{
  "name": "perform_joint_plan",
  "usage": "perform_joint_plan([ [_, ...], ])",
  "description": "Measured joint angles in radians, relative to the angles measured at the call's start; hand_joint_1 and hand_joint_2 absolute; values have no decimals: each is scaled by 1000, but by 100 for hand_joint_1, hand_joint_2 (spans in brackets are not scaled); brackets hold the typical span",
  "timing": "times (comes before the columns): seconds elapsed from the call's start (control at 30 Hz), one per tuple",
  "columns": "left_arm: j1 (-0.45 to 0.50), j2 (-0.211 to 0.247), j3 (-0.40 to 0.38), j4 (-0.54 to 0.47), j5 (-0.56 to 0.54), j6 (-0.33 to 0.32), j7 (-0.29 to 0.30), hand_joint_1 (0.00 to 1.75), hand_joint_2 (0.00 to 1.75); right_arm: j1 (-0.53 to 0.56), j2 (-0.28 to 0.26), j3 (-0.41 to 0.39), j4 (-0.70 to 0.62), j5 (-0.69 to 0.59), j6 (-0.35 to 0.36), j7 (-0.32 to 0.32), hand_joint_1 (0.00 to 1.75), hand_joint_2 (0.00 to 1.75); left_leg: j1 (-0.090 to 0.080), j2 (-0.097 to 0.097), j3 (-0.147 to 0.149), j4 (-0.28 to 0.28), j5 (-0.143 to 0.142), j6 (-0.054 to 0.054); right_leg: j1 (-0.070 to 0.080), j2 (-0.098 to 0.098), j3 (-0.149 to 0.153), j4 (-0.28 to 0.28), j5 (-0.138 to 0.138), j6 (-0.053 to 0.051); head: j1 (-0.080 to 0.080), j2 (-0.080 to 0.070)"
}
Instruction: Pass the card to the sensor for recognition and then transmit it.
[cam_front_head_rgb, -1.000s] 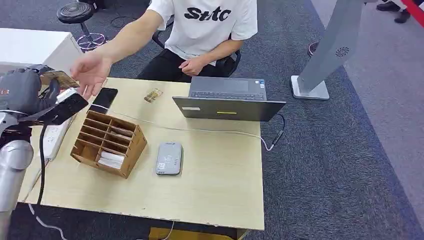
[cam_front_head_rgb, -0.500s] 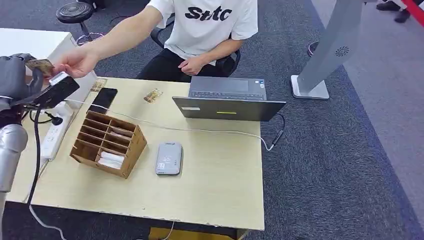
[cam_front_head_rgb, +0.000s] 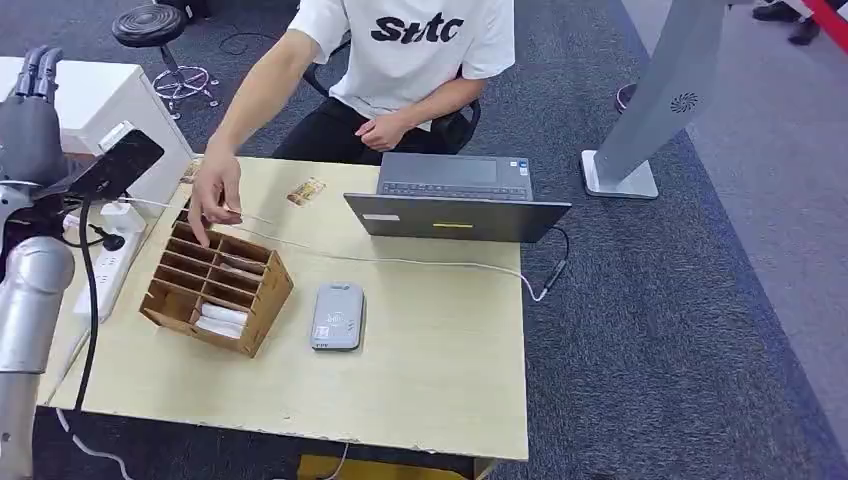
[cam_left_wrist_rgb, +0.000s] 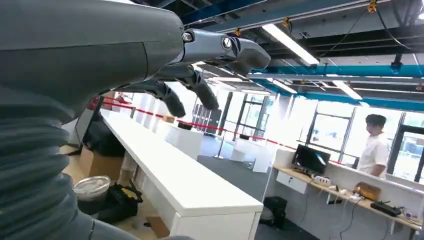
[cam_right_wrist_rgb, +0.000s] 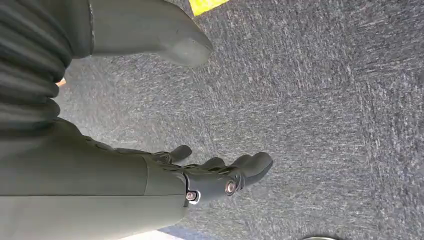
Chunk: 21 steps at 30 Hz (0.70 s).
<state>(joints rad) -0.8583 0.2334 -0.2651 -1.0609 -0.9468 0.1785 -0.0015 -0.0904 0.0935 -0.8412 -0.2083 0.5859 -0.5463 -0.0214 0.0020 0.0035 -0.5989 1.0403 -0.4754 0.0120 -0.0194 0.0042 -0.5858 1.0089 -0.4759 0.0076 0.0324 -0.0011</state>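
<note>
Shirt (cam_front_head_rgb: 410, 45) reads "Sttc"; left hand (cam_front_head_rgb: 28, 120) empty.

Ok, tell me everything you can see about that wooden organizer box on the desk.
The wooden organizer is a light brown box that looks like thin plywood, split by dividers into a grid of open slots. It sits at an angle on the left part of the desk, beside the grey card reader. White cards or papers lie in the near slots. A person's hand reaches down to its far edge, and a white cable runs just behind it.
</note>
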Motion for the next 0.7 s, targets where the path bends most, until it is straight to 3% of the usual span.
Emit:
perform_joint_plan([
  [0.23,14,-7,16,-7,35,11,-37,0,175,0,0,-6,0,-3,-2,-2,0,175,0,0,0,0,0,0,0,0,0,0,0,0,0,0],
  [0.33,77,-1,33,-65,74,46,-76,0,175,1,1,-19,0,-12,-3,-3,0,175,0,0,0,0,0,0,0,0,0,0,0,0,0,0],
  [0.53,158,11,60,-139,101,60,-97,0,175,1,3,-27,0,-15,-6,-3,0,175,0,-1,-1,-1,0,0,0,-1,1,0,0,0,0,0],
  [0.7,363,23,140,-313,189,138,-174,0,175,6,9,-49,0,-21,-20,6,0,175,0,3,1,-1,-2,-2,-1,5,0,0,-1,0,0,0],
])
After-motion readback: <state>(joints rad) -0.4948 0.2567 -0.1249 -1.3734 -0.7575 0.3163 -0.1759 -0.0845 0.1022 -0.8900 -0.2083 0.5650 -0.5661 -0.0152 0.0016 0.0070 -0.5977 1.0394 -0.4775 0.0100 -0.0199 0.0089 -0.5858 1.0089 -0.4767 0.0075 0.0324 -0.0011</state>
